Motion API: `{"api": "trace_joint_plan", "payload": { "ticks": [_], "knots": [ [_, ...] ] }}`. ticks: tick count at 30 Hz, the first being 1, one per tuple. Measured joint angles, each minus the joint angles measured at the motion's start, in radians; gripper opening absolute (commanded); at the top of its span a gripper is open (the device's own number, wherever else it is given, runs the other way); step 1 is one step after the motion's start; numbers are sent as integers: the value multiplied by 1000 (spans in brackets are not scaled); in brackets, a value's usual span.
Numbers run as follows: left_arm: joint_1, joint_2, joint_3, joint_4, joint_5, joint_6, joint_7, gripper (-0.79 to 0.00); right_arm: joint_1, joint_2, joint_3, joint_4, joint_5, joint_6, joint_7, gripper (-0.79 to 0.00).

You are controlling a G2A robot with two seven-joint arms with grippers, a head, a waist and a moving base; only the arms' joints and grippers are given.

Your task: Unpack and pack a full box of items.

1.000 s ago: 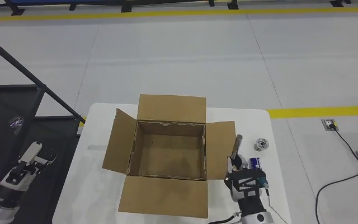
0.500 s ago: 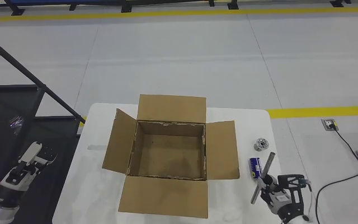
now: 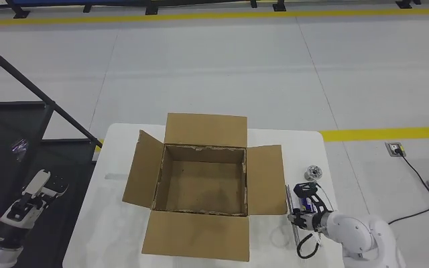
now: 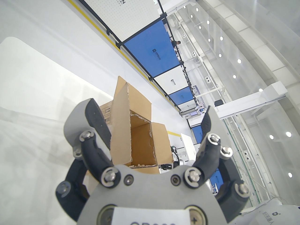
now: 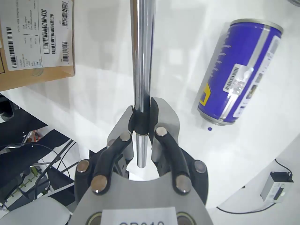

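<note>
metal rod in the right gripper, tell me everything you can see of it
The metal rod is a slim, straight, polished chrome-looking cylinder with a flat cut end. The right gripper is shut on it near that end. It extends over the white table, between the cardboard box flap and the lying blue can, touching neither.

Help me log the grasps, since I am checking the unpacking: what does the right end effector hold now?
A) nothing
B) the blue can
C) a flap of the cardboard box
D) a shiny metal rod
D: the right end effector is closed around the metal rod, while the blue can lies apart beside it.
</note>
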Motion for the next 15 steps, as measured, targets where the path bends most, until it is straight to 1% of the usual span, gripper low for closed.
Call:
{"api": "trace_joint_plan", "payload": {
  "ticks": [3, 7, 15],
  "knots": [
    [0, 0, 0, 0, 0, 0, 0, 0, 45, 4, -26, 49, -16, 22, 41, -785],
    [0, 0, 0, 0, 0, 0, 0, 0, 83, 8, -66, 90, -55, 81, 78, -785],
    [0, 0, 0, 0, 0, 0, 0, 0, 126, 12, -111, 161, -82, 146, 83, -785]
  ]
}}
